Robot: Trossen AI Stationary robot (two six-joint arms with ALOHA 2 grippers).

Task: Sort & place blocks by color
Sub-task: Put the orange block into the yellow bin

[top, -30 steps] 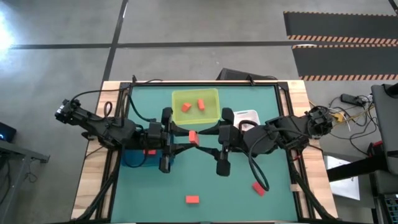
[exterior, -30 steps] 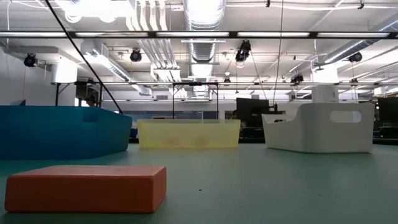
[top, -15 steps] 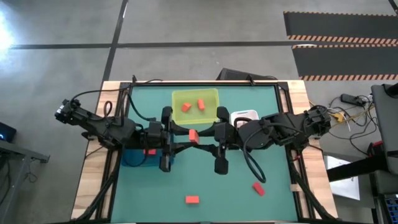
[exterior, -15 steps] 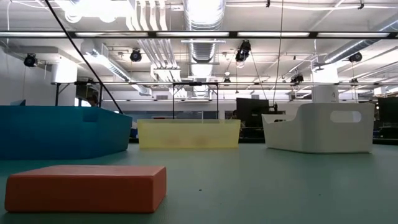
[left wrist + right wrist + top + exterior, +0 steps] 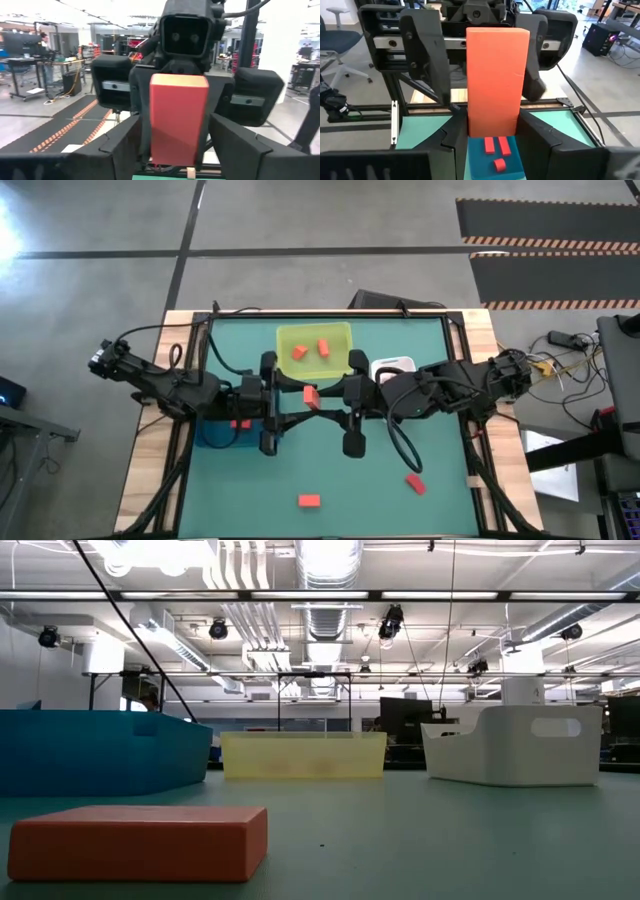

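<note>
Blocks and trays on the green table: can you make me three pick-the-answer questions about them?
1. Where is the blue tray?
A) under the left arm
B) by the right arm
C) on the floor

2. How many orange blocks lie in the yellow-green tray?
A) none
B) two
C) five

3. The red block between the arms is
A) in the right claw
B) lying on the mat
C) in the white tray

Answers: A, the arm crosses above it; B, two show inside; A, the claw grips it.

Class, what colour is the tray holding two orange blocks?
Yellow-green tray, clearest in the high view.
</note>
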